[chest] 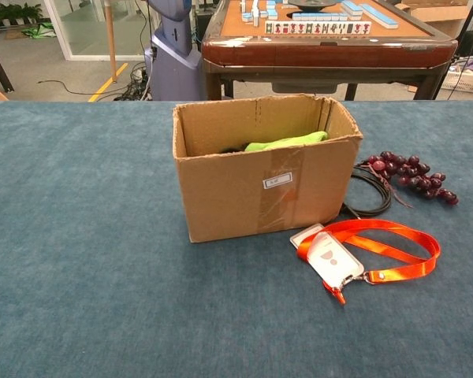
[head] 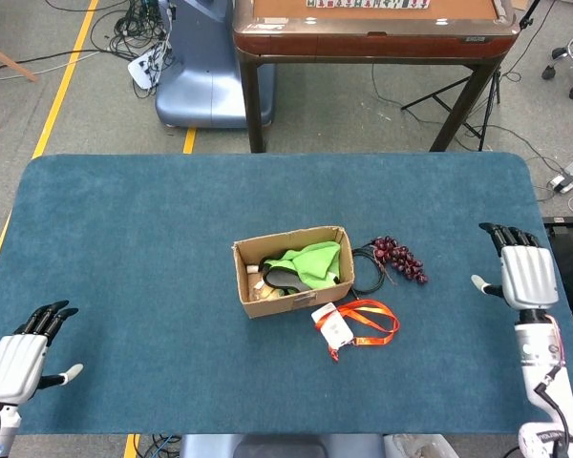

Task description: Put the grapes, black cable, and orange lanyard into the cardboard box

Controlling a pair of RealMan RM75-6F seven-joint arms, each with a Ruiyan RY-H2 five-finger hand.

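Grapes (head: 399, 259) and the black cable (head: 368, 268) lie just right of the cardboard box (head: 288, 298), and the orange lanyard (head: 368, 322) sits in front of its right corner. We see our left hand (head: 17, 362) and right hand (head: 521, 274) well away from the box, fingers apart, holding nothing.

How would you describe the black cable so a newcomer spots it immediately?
Find the cardboard box mid-table. On its far-right side lies the black cable, a thin dark coil beside the box wall. Unlike the knobbly purple grapes next to it and the orange lanyard in front, it is a plain loop.
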